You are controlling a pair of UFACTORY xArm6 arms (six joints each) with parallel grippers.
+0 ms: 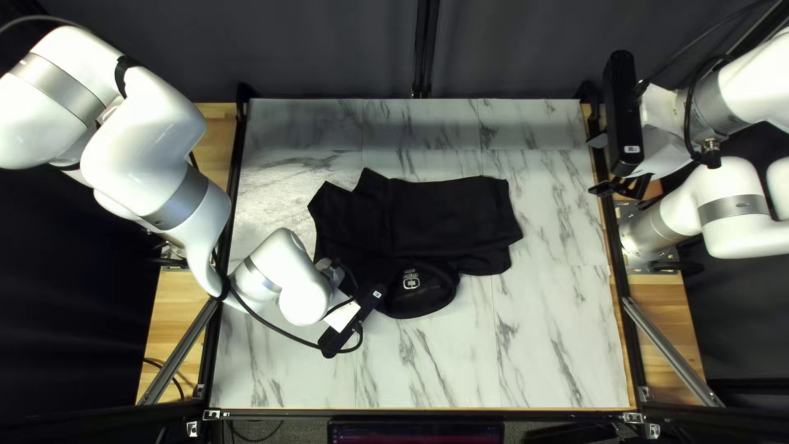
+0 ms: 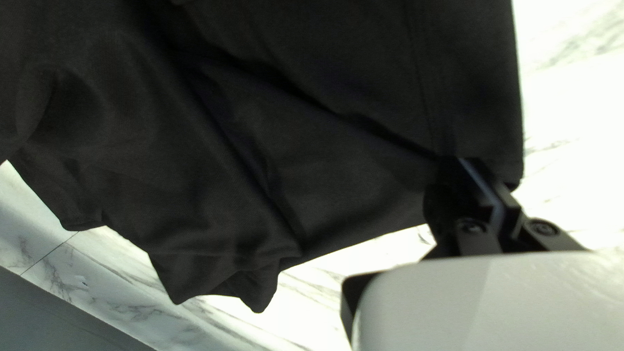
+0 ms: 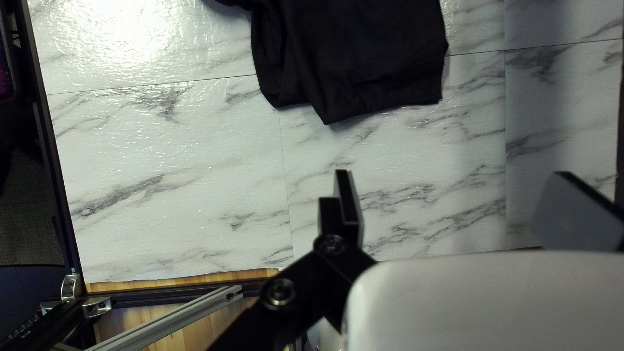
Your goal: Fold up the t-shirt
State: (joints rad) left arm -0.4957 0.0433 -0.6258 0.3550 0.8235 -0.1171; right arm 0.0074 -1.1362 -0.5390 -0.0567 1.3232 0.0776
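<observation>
The black t-shirt [image 1: 448,218] is lying on the marbled worktop [image 1: 551,329], around its middle and toward the left. The top left view is showing its whole spread, with the collar [image 1: 423,312] curving toward the near edge and a pale print [image 1: 411,279] showing inside the neck.

My left gripper [image 1: 343,316] is reaching over the worktop beside the collar, and its camera is hiding the fingers from above. The left wrist view is revealing them: they are standing close together, pinching the t-shirt near an edge. Creases are running through the cloth toward their tips, and pointed folds are hanging along another edge.

My right gripper [image 1: 593,164] is hovering near the worktop's right edge, well apart from the t-shirt. The right wrist view is showing its fingers [image 3: 348,201] spreading wide with nothing between them, while the t-shirt's overlapping layers are ending in uneven corners ahead.
</observation>
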